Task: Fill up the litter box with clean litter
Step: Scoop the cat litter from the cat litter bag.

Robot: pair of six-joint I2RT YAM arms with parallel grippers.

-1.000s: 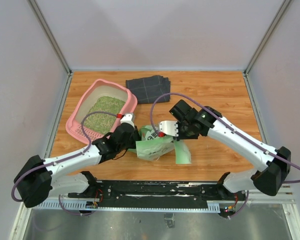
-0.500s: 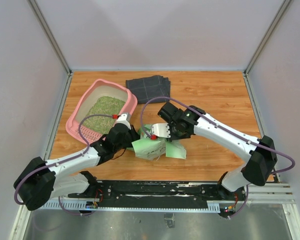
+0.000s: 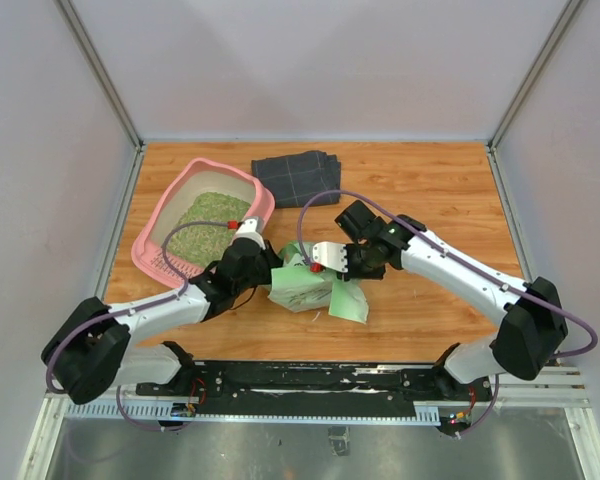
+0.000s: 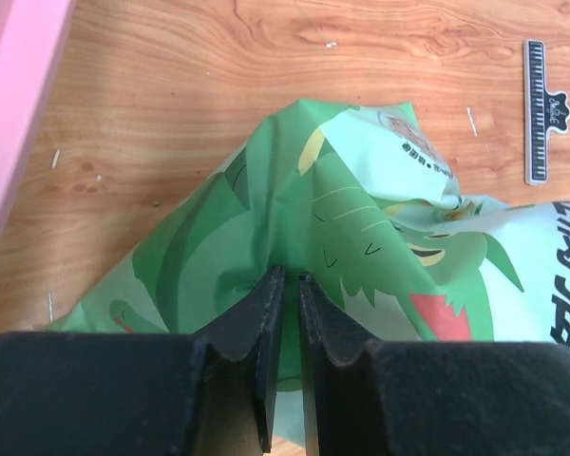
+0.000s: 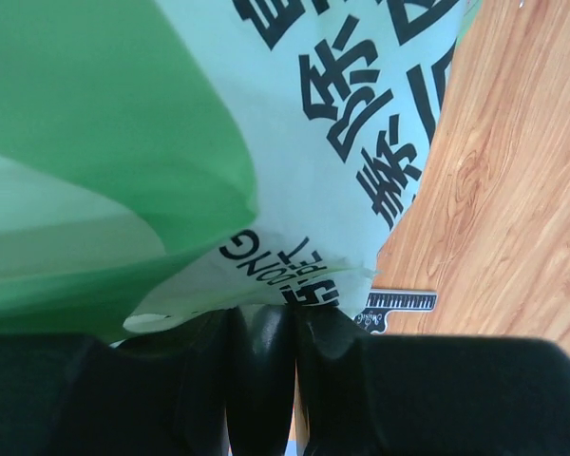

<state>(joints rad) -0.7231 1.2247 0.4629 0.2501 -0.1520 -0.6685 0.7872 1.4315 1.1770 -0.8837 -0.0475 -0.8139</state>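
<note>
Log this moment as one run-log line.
left gripper: shut on bag | right gripper: shut on bag | bag: beside litter box | litter: partly fills box

The clean litter (image 3: 208,225) lies in the litter box (image 3: 158,225), left of bag (image 3: 302,288) and cloth (image 3: 298,177).

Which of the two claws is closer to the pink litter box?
The left claw, pinching the green bag at the end nearest the litter box. The right claw grips the bag's other side, farther from the box.
</note>
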